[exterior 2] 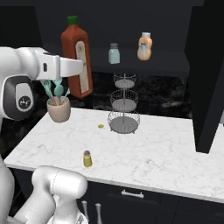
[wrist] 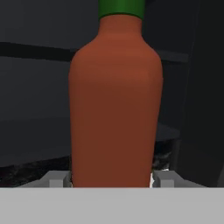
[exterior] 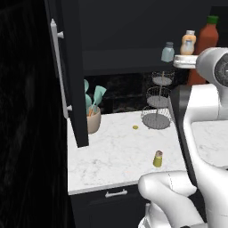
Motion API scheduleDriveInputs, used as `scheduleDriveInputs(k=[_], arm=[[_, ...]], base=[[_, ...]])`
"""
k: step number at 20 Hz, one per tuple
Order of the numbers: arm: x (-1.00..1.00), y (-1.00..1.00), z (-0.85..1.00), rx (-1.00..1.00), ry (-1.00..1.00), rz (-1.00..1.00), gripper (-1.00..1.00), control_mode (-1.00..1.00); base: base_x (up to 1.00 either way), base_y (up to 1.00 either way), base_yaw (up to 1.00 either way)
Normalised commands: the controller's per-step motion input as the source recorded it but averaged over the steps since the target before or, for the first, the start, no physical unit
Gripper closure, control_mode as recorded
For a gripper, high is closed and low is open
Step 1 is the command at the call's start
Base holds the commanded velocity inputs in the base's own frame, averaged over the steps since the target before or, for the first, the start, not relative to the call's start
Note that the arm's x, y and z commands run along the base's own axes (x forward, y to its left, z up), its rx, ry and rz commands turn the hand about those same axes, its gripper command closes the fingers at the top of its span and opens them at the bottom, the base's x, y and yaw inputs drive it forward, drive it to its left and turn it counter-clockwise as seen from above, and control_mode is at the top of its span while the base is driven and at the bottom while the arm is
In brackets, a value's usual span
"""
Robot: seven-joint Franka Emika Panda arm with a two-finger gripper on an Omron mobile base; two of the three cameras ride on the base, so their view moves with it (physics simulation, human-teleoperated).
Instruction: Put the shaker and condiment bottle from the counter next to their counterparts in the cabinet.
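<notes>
My gripper [exterior 2: 81, 65] is shut on the condiment bottle [exterior 2: 78, 57], a tall red-brown bottle with a green cap and pale label. The bottle hangs upright well above the counter [exterior 2: 148, 148], in front of the cabinet [exterior 2: 168, 65] shelf. In the hand view the bottle [wrist: 113, 109] stands between my fingertips [wrist: 57, 179]. The yellow shaker [exterior 2: 87, 159] stands on the counter near its front edge, also seen as the shaker [exterior: 157, 159] in the left base view. On the shelf stand the counterparts: a pale blue-grey shaker [exterior 2: 113, 53] and a short orange bottle [exterior 2: 145, 46].
A three-tier wire basket [exterior 2: 124, 105] and a pot of teal utensils [exterior 2: 58, 109] stand at the back of the counter. A small yellow bit [exterior 2: 101, 126] lies near the basket. Open cabinet doors [exterior: 67, 71] [exterior 2: 208, 78] hang on both sides.
</notes>
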Motion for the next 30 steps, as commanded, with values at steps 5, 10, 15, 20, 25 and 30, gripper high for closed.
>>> scheduleDriveInputs(k=[5,10,15,20,25,30], arm=[[0.40,-0.31,0.23,-0.02,0.06,0.00,1.00,-1.00],[0.06,-0.39,0.08,-0.01,0.00,0.00,1.00,-1.00],[0.26,0.03,-0.08,-0.08,0.01,0.05,1.00,-1.00],[0.46,-0.25,0.00,-0.03,-0.02,0.13,1.00,-1.00],[0.34,-0.35,0.00,-0.04,-0.05,0.11,1.00,-1.00],[0.44,-0.20,0.00,-0.02,0.00,0.03,1.00,-1.00]], base=[[0.00,0.00,0.00],[0.00,0.00,0.00],[0.00,0.00,0.00],[0.00,0.00,0.00],[0.00,0.00,0.00],[0.00,0.00,0.00]])
